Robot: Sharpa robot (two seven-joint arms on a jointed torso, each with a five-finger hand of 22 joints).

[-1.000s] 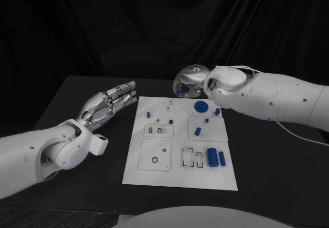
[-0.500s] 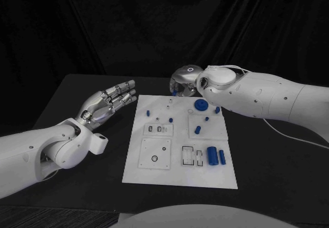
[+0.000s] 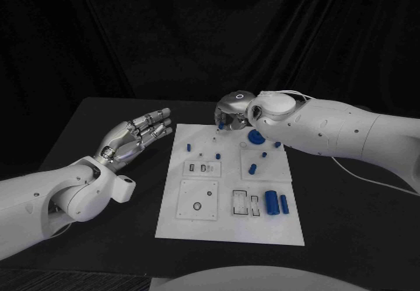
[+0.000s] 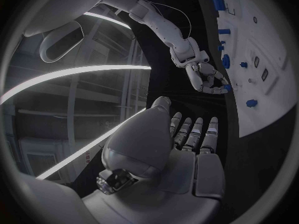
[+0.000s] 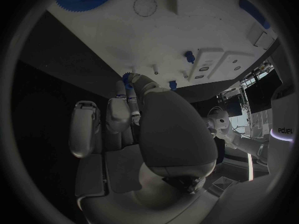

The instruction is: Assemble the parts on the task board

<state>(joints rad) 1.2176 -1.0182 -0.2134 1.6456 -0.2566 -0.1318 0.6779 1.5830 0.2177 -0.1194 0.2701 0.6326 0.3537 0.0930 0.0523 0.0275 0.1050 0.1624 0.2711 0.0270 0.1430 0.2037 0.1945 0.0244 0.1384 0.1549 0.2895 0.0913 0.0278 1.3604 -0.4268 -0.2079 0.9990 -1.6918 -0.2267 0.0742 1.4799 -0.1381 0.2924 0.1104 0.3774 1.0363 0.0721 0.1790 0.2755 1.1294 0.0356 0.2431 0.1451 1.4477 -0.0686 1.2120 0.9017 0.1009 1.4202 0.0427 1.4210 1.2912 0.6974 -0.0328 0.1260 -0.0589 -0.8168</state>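
The white task board [image 3: 229, 225] lies in the middle of the black table. My right hand [image 3: 233, 111] hovers over the board's far edge, fingers curled, pinching a small blue toothed part [image 5: 129, 77] between thumb and fingertip; the same part [image 4: 227, 87] shows in the left wrist view. A large blue gear [image 3: 257, 136] lies just right of that hand. Two blue cylinders [image 3: 272, 202] lie at the board's near right, and small blue pegs [image 3: 252, 168] stand in the middle. My left hand [image 3: 136, 136] is held open, turned on its side, left of the board, holding nothing.
The board carries raised white plates with slots and holes [image 3: 198, 197]. Bare black table [image 3: 350, 212] lies right of the board, and a black curtain hangs behind. My right forearm [image 3: 341, 133] crosses above the board's far right corner.
My right hand has moved left along the board's far edge and come lower over it. My left hand has barely moved.
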